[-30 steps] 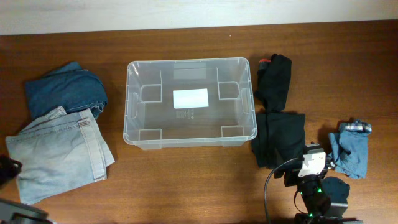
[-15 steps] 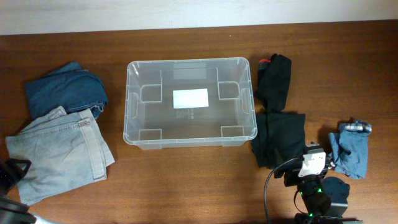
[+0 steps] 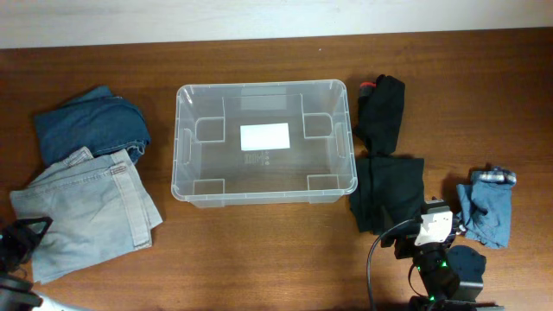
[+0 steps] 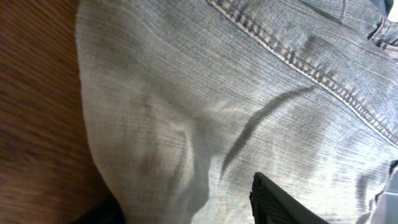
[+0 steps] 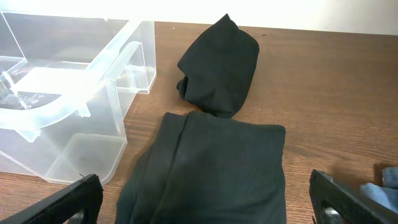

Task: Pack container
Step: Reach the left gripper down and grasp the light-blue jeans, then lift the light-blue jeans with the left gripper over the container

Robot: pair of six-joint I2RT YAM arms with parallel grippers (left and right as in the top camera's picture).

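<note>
Container (image 3: pixel 263 194) up-left of right gripper (image 5: pixel 204 186), fingers spread; left gripper (image 3: pixel 24 238) well left, grip unclear.

The clear container (image 3: pixel 264 142) sits upright and empty at table centre.

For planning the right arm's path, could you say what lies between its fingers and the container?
The folded black garment lies there, clearest in the overhead view.

White label (image 3: pixel 264 136) on the container (image 3: pixel 263 198) base: print too small to read.
</note>
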